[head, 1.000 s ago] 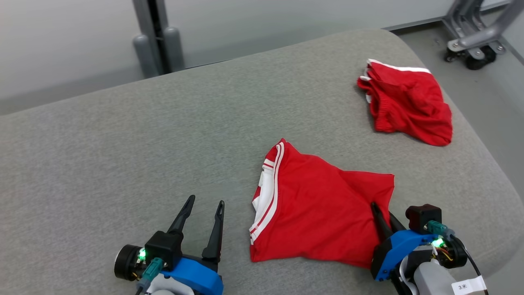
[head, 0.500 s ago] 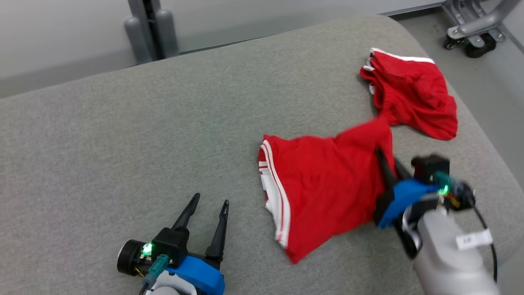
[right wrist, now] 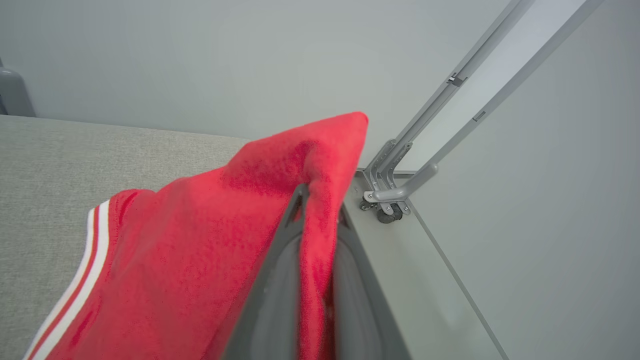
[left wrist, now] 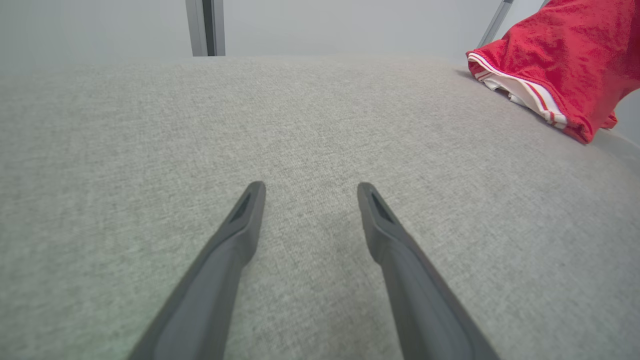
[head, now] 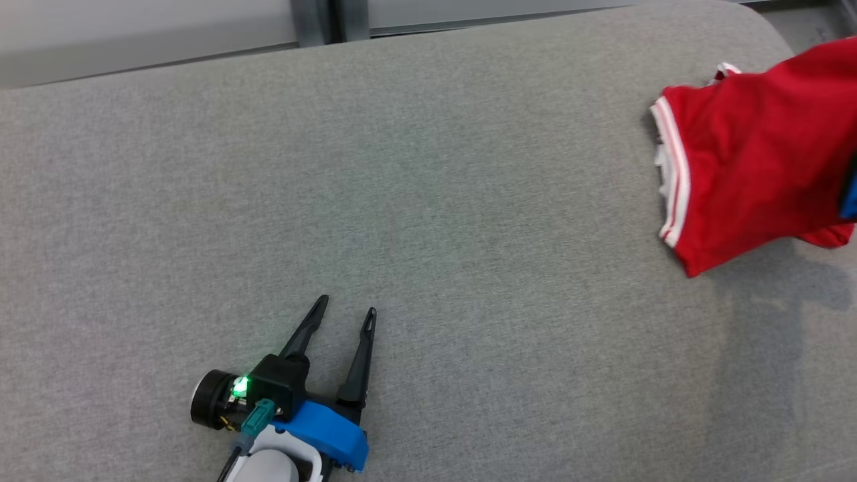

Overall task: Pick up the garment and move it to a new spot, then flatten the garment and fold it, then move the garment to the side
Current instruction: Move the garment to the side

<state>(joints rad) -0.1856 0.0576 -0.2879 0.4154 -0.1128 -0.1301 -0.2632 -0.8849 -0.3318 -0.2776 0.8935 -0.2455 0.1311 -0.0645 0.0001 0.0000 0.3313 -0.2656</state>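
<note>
Head: garment [head: 756, 161] hangs lifted over the far-right end of the tabletop [head: 428, 201], bundle looks doubled-up, so prob. the final move-to-side leg w/ set-down + release not yet done; left tool [head: 347, 305] sits low at near-left, fingers spread, holding nothing. L wrist: left arm low and near-level over bare surface, garment well apart at upper right. R wrist: right tool [right wrist: 320, 205] raised, fingers pressed together pinching a garment edge, cloth draping down-left.
</note>
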